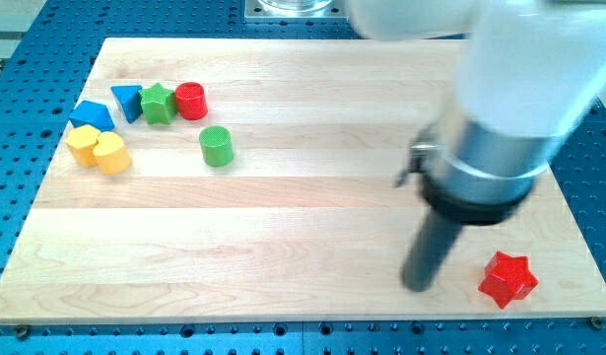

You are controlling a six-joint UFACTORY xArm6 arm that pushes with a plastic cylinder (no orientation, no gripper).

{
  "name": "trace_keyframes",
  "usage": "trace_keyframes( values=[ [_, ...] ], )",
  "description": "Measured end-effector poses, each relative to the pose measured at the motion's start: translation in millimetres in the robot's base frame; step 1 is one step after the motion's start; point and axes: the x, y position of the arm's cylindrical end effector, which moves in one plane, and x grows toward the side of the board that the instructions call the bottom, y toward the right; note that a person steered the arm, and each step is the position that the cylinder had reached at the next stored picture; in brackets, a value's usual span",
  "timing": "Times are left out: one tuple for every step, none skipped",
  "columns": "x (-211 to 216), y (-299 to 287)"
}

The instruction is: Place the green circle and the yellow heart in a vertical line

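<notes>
The green circle (216, 146) stands on the wooden board at the view's left, a little right of the block cluster. The yellow heart (112, 154) sits at the far left, touching a yellow block (83, 144) on its left. My tip (417, 285) rests on the board at the view's lower right, far from both blocks and just left of a red star (507, 278).
Near the top left corner sit a blue block (91, 115), a blue triangle (127, 101), a green star (158, 103) and a red cylinder (191, 101). The arm's body (509, 108) looms over the board's right side. A blue pegboard (17, 79) surrounds the board.
</notes>
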Motion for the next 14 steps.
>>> trace_keyframes(
  values=[
    [13.9,-100.9],
    [22.9,-177.9],
    [22.1,-235.2],
    [-12.7,-304.4],
    [-73.2,-344.7],
    [-142.1,-380.9],
    [-165.9,-395.1],
    [-167.4,-376.9],
    [-168.6,-363.3],
    [-158.8,-301.8],
    [-153.9,-241.5],
    [-166.7,-259.0],
    [-182.0,-234.5],
    [-161.9,-134.1]
  ],
)
